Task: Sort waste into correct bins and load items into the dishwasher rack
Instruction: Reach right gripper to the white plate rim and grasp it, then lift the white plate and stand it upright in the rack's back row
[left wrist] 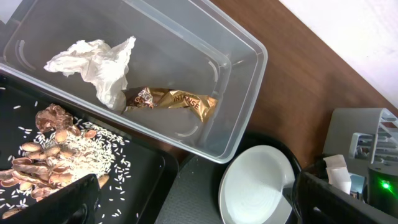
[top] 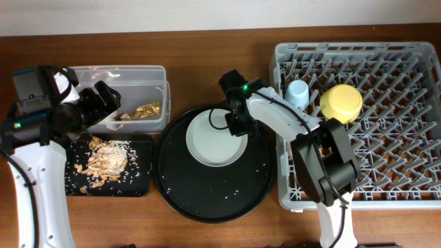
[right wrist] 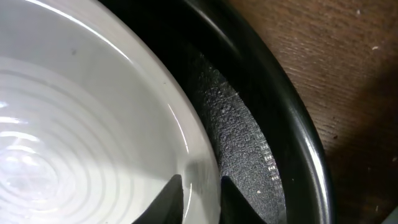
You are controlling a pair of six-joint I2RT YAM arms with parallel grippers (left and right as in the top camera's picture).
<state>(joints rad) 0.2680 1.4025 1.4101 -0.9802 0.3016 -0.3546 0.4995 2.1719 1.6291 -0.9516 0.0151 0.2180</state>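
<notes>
Right jaws: closing around the rim of the pale grey-green round plate (top: 216, 140), one dark fingertip (right wrist: 169, 200) inside the rim and the other outside, right gripper (right wrist: 202, 199) low at the frame bottom in the wrist view. Left jaws: spread wide and empty, left gripper (top: 107, 98) hanging over the left end of the clear rectangular plastic tub (top: 148, 71), upper left of the overhead frame.

Plate: glossy, bare, faint concentric rings in its well, lying flat in the upper middle of the large round black tray (top: 180, 189), centre of the overhead frame. About to be gripped at its upper right edge, close to the tray's raised rim, with pebbled black tray floor between the two. Upper right of the plate partly hidden overhead by the right arm (top: 324, 162), reaching in from lower right.

Around: crumpled white paper napkin (left wrist: 96, 62) and shiny gold foil wrapper (left wrist: 177, 99) inside the tub, touching. Just below the tub, shallow black rectangular tray (top: 141, 182) with tan crumbly food scraps (top: 103, 162) and white rice grains (left wrist: 93, 152); a few more grains loose on the round tray, below and right of the plate. At far right, large square grey plastic dishwasher rack (top: 400, 176), with a light blue cup (top: 297, 93) and a yellow bowl (top: 341, 102) side by side among the pegs in its upper left part. Brown wooden table (top: 207, 48) under everything
</notes>
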